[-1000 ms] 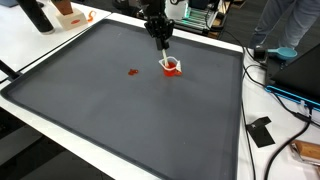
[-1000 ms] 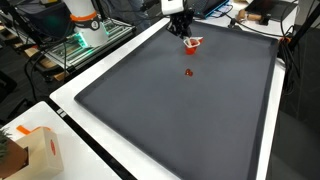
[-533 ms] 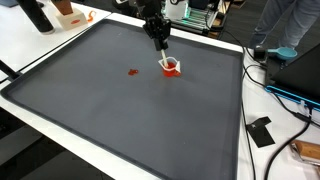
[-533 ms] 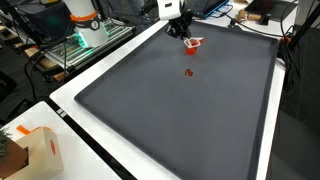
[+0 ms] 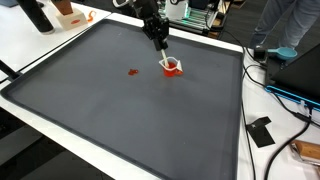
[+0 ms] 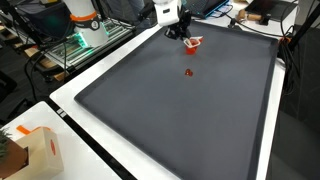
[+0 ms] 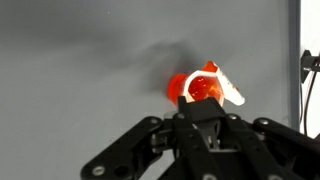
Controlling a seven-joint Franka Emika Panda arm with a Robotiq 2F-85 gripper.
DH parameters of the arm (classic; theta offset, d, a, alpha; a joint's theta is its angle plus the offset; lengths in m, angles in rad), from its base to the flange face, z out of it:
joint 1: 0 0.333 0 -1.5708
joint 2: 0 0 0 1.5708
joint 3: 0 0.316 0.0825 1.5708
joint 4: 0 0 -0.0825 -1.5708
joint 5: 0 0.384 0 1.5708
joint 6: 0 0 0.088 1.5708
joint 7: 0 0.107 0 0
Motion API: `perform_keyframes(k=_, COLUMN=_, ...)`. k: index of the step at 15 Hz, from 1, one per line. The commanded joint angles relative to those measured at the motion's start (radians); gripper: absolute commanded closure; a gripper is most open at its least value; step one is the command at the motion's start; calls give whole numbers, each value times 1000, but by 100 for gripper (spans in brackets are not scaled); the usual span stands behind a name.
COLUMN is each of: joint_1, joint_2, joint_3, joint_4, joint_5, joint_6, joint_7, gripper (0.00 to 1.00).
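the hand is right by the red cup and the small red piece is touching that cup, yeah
Not quite. The small red piece lies on the grey mat clearly apart from the red cup; both exterior views show the gap. The hand is indeed by the cup.

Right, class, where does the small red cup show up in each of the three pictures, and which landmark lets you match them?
Exterior view: the red cup sits upper middle, near the mat's far edge.
Exterior view: upper middle, slightly right, again near the far edge.
Wrist view: right of centre, about mid-height.
Shared landmark: the dark grey mat beneath it.
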Motion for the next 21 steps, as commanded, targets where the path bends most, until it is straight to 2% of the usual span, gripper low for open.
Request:
perform_keyframes(k=1, joint_1=-15, joint_2=8, joint_3=-10, joint_4=14, joint_5=56, joint_6=-59, joint_7=-72, gripper=94)
perform_keyframes(k=14, joint_1=-27, joint_2=44, joint_3=-36, joint_4=44, joint_5=110, joint_6=-149, joint_7=-124, gripper=94)
perform_keyframes(k=21, joint_1=-39, joint_2=70, joint_3=-37, joint_4=61, joint_5=166, joint_6=-161, joint_7=-216, gripper=94)
